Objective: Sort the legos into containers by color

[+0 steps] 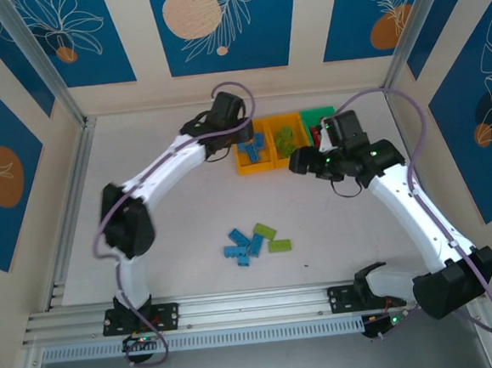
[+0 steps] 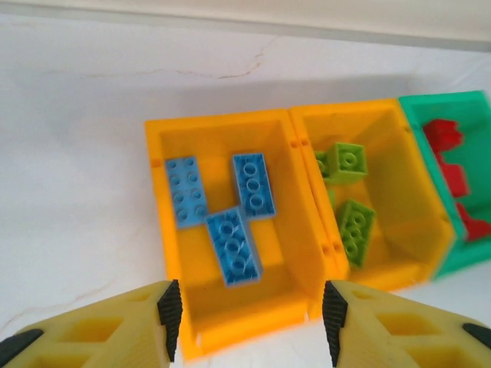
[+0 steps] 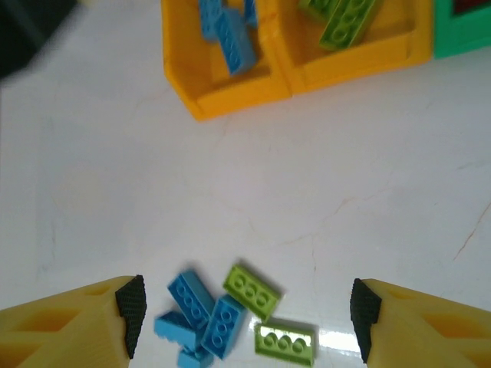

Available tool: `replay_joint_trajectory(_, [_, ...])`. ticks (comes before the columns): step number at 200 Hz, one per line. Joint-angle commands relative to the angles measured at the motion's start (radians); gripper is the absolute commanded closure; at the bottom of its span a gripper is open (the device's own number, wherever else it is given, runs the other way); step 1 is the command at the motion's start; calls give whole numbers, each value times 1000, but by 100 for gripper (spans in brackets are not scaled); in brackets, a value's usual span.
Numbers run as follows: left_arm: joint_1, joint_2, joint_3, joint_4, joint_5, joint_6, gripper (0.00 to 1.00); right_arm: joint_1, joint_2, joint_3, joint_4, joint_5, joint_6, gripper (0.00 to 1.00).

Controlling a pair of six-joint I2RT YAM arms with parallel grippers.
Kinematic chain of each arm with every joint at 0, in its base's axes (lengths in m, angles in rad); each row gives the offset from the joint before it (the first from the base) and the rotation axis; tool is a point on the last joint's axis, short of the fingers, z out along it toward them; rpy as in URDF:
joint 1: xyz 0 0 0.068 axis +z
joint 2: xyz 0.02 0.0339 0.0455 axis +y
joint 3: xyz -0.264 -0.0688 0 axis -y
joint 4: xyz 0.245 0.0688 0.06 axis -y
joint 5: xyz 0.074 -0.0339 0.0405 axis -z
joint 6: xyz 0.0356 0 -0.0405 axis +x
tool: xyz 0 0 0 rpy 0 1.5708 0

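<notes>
joined bins [image 2: 245,326] ahead of the left jaws: blue bricks [image 2: 238,245] in the left orange, lime bricks [image 2: 354,230] in the middle orange, red bricks [image 2: 453,180] in the green. loose blue bricks [image 3: 203,314] and loose lime bricks [image 3: 252,290] clustered between the right jaws.

place: robotics lab cell | cues: aluminium frame posts [image 1: 40,64], printed backdrop panels [image 1: 260,38], white tabletop [image 1: 197,213]

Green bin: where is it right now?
Top view: the green bin is at the right end of the bin row on the far side of the table, joined to the middle orange bin; it holds red bricks.
</notes>
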Motion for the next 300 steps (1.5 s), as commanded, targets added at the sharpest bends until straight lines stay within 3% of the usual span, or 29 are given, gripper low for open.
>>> replay_joint_trajectory(1, [-8,-286,-191,109,20,84,48,125,4,-54,11,27,-31,26])
replay_joint_trajectory(16, [-9,-453,-327,98,38,192,49,228,35,-89,50,16,-29,27])
replay_joint_trajectory(32, [-10,-618,-457,67,126,363,48,323,97,-112,92,-7,-44,27])
replay_joint_trajectory(74, [-12,-953,-666,-187,332,745,40,496,324,-105,158,6,-104,28])
replay_joint_trajectory(86, [-12,-1021,-711,-255,419,861,35,515,390,-80,164,5,-110,28])
replay_joint_trajectory(119, [-13,-1128,-770,-408,565,1058,5,560,538,-20,180,0,-157,29])
replay_joint_trajectory(130, [-13,-1135,-772,-457,579,1082,0,575,582,-2,179,24,-177,29])
replay_joint_trajectory(176, [-15,-1136,-796,-509,529,1101,0,587,700,46,178,61,-181,31])
replay_joint_trajectory(219, [-15,-1137,-832,-417,520,1075,0,587,752,61,174,137,-158,49])
replay_joint_trajectory(246, [-16,-1130,-836,-405,502,1073,0,584,744,52,180,162,-151,54])
replay_joint_trajectory(269, [-16,-1134,-845,-391,495,1061,0,575,721,56,178,179,-135,65])
replay_joint_trajectory(300, [-19,-1149,-866,-347,521,1001,0,496,557,19,239,172,-101,72])
